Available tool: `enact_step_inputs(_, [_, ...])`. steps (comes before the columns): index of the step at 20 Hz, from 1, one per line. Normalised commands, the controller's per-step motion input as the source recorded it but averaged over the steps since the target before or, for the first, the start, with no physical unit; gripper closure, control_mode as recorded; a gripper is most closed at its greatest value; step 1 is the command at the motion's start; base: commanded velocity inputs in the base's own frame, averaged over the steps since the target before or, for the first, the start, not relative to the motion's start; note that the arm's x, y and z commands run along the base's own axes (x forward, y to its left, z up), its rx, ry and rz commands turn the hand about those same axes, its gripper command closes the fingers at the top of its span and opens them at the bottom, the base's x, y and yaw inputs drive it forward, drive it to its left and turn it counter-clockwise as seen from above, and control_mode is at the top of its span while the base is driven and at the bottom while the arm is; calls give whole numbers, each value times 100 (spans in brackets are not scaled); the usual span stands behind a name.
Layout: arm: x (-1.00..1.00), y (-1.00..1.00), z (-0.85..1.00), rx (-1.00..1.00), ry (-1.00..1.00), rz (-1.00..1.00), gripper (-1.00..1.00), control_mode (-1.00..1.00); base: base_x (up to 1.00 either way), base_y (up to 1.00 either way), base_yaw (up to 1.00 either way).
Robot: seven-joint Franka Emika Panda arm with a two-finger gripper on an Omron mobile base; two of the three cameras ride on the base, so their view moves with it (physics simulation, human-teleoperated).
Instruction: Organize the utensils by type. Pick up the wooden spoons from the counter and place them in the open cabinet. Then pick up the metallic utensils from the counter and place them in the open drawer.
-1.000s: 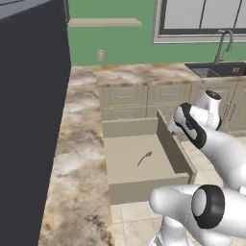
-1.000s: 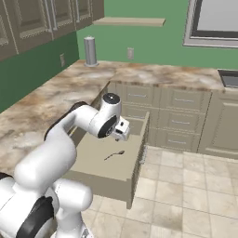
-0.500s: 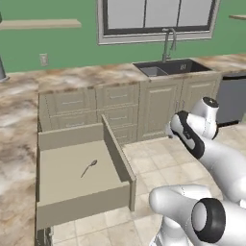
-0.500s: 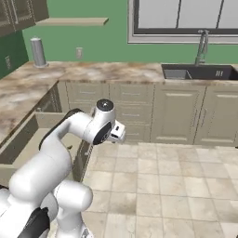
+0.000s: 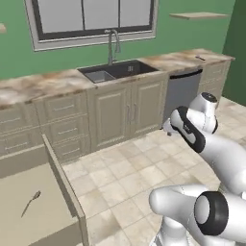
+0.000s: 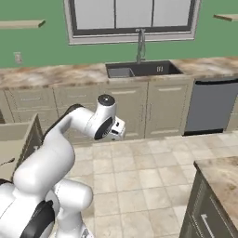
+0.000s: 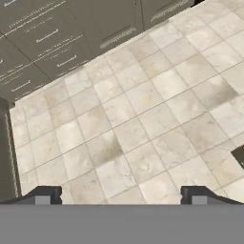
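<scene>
The jaws stand wide apart and hold nothing, the gripper pointing down at the tiled floor before the sink. Well left of the sink, the open drawer holds a metal utensil on its flat bottom.

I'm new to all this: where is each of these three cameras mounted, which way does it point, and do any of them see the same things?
Left base view: behind the arm on its left, facing the sink wall; the white arm rises lower right; open drawer with a metal utensil lower left.
Right base view: behind the arm on its right, facing the same sink; the arm rises lower left.
Hand view: on the hand, looking down at the tiled floor; the open gripper has its tips at the bottom.
Shared: both base views show sink, window, dishwasher and floor.
</scene>
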Motion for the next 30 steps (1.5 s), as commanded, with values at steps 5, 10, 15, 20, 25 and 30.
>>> enact_step_inputs(5, [0,0,0,0,0,0,-100,100,63,4,-68])
enact_step_inputs(10, [0,0,0,0,0,0,-100,100,82,9,-51])
enact_step_inputs(15, [0,0,0,0,0,0,-100,100,100,36,-12])
enact_step_inputs(20, [0,0,0,0,0,0,-100,100,100,15,-1])
enact_step_inputs(25, [0,0,0,0,0,0,-100,100,100,0,-6])
enact_step_inputs(30, [0,0,0,0,0,0,-100,100,100,-13,0])
